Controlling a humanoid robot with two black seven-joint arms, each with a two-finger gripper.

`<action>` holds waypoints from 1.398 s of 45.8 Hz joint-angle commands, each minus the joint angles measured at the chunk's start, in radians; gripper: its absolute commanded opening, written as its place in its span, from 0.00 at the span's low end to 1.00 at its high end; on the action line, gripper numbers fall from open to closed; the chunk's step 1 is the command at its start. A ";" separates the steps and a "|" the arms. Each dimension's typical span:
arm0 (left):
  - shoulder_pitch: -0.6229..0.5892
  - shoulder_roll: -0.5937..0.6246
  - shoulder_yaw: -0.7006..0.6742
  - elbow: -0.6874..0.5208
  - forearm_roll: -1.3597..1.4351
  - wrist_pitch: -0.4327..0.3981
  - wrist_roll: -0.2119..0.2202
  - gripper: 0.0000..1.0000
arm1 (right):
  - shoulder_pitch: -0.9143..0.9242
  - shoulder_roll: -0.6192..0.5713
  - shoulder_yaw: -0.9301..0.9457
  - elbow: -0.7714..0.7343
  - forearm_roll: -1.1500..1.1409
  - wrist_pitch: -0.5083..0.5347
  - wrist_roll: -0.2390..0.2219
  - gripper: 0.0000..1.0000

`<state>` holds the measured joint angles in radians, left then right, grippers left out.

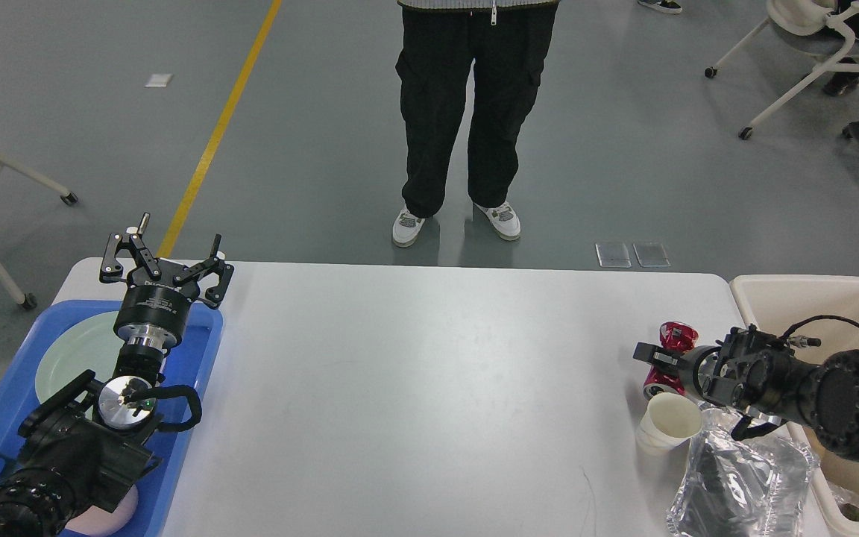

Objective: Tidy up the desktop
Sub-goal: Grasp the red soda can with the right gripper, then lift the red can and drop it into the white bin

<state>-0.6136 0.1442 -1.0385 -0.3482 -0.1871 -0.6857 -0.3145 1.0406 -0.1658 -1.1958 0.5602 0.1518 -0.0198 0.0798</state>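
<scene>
The white desktop [429, 388] fills the middle of the head view. My left gripper [166, 257] is open and empty, raised over the far end of the blue tray [4, 395], which holds a pale green plate [75, 350]. My right gripper [657, 359] comes in from the right and is closed around a crushed red can [674, 337] that lies on the desktop near its right edge. A white paper cup [666, 424] stands just in front of the can. A crumpled clear plastic bag [743, 477] with something dark inside lies beside the cup.
A cream plastic bin [810, 294] stands past the desktop's right edge, behind my right arm. A pink item [112, 514] sits at the near end of the tray. A person in black trousers [467, 112] stands beyond the far edge. Wheeled chairs stand at both sides.
</scene>
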 commanded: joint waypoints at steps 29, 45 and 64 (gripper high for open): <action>0.000 0.000 0.000 0.000 0.000 0.000 0.000 0.97 | 1.109 -0.077 0.062 1.023 -0.012 0.021 0.001 0.00; 0.000 0.000 0.000 0.000 0.000 0.000 0.000 0.97 | 0.627 -0.187 -0.061 0.626 -0.023 0.008 0.000 0.00; 0.000 0.000 0.000 0.000 0.000 0.000 0.000 0.97 | -0.207 -0.209 -0.004 -0.396 0.037 -0.034 -0.023 0.00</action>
<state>-0.6136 0.1444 -1.0385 -0.3482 -0.1871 -0.6858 -0.3144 1.0210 -0.3882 -1.2337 0.3870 0.1589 -0.0462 0.0679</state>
